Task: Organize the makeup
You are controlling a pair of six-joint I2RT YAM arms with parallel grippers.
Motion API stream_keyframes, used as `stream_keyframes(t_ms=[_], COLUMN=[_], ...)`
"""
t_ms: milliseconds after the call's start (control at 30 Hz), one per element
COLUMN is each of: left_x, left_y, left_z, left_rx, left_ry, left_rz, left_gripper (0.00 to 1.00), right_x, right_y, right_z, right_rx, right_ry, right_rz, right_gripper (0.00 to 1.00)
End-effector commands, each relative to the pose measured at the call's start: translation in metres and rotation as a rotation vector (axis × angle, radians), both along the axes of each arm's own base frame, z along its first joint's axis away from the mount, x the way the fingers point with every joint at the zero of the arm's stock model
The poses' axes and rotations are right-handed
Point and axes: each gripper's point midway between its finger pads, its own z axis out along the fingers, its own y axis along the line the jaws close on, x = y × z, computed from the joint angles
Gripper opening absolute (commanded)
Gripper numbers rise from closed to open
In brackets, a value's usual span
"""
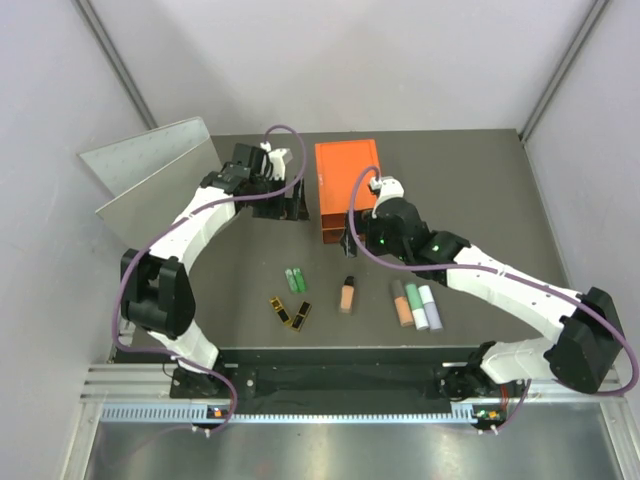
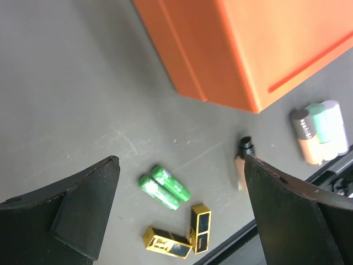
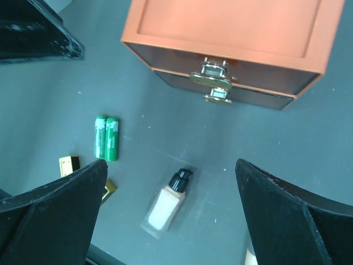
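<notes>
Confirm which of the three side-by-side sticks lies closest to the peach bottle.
The orange stick with the grey cap; the green stick sits in the middle and the white stick lies farthest from the peach bottle.

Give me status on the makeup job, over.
Left gripper, right gripper open, empty. Green tubes, gold cases, bottle, sticks all loose on table. Orange box drawers look shut; no obstruction seen.

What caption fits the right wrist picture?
Open right hand over green tubes, black-capped peach bottle, orange drawer box.
</notes>
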Motion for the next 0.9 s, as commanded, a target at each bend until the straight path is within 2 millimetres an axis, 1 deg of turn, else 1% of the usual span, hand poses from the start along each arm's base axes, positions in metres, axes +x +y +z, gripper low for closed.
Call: stream_keyframes(t_ms=[0, 67, 100, 133, 200, 267, 300, 333, 433, 467, 533, 567, 600, 733, 767, 800, 867], left_x=[0.024, 0.027, 0.028, 0.030, 0.034, 0.038, 0.041, 0.044, 0.054, 0.055, 0.060, 0.062, 0.064, 0.071, 0.072, 0.074, 0.076], left_y=[-0.012, -0.015, -0.016, -0.018, -0.020, -0.025, -0.026, -0.029, -0.032, -0.032, -0.035, -0.037, -0.039, -0.042, -0.044, -0.045, -0.048], left_z=[0.036, 0.041, 0.041, 0.047, 0.048, 0.056, 0.053, 0.057, 0.054, 0.053, 0.052, 0.052, 0.052, 0.047, 0.043, 0.044, 0.040], left_rx=[-0.087, -0.107, -0.116, -0.133, -0.151, -0.182, -0.184, -0.194, -0.202, -0.206, -0.217, -0.225, -0.237, -0.253, -0.256, -0.265, -0.274], left_ry=[-0.098, -0.104, -0.100, -0.106, -0.103, -0.108, -0.098, -0.100, -0.088, -0.082, -0.075, -0.071, -0.063, -0.050, -0.040, -0.043, -0.030], left_rz=[-0.009, -0.022, -0.031, -0.037, -0.036, -0.044, -0.045, -0.045, -0.040, -0.040, -0.037, -0.037, -0.035, -0.024, -0.025, -0.026, -0.023], left_gripper=[0.99, 0.99, 0.99, 0.99, 0.99, 0.94, 0.91, 0.86, 0.82, 0.79, 0.71, 0.69, 0.68, 0.66, 0.66, 0.64, 0.64], right_x=[0.008, 0.011, 0.013, 0.015, 0.019, 0.022, 0.025, 0.027, 0.033, 0.036, 0.040, 0.042, 0.046, 0.053, 0.055, 0.057, 0.062], right_y=[-0.003, -0.006, -0.006, -0.005, -0.002, 0.001, 0.003, 0.004, 0.005, 0.004, 0.000, -0.001, -0.004, -0.007, -0.004, -0.004, -0.001], right_z=[0.012, 0.010, 0.009, 0.007, 0.004, 0.003, -0.003, -0.004, -0.009, -0.008, -0.009, -0.009, -0.011, -0.010, -0.007, -0.008, -0.006], right_rx=[0.036, 0.025, 0.020, 0.015, 0.006, 0.002, -0.010, -0.017, -0.039, -0.037, -0.048, -0.046, -0.053, -0.056, -0.049, -0.051, -0.046], right_ry=[-0.038, -0.038, -0.041, -0.042, -0.039, -0.039, -0.030, -0.027, -0.026, -0.032, -0.042, -0.044, -0.042, -0.051, -0.065, -0.067, -0.073], right_rz=[-0.069, -0.089, -0.095, -0.099, -0.101, -0.103, -0.104, -0.106, -0.132, -0.143, -0.179, -0.189, -0.206, -0.233, -0.230, -0.231, -0.231], right_gripper=[1.00, 1.00, 1.00, 1.00, 1.00, 1.00, 1.00, 1.00, 1.00, 0.99, 0.98, 0.97, 0.97, 0.95, 0.93, 0.92, 0.91])
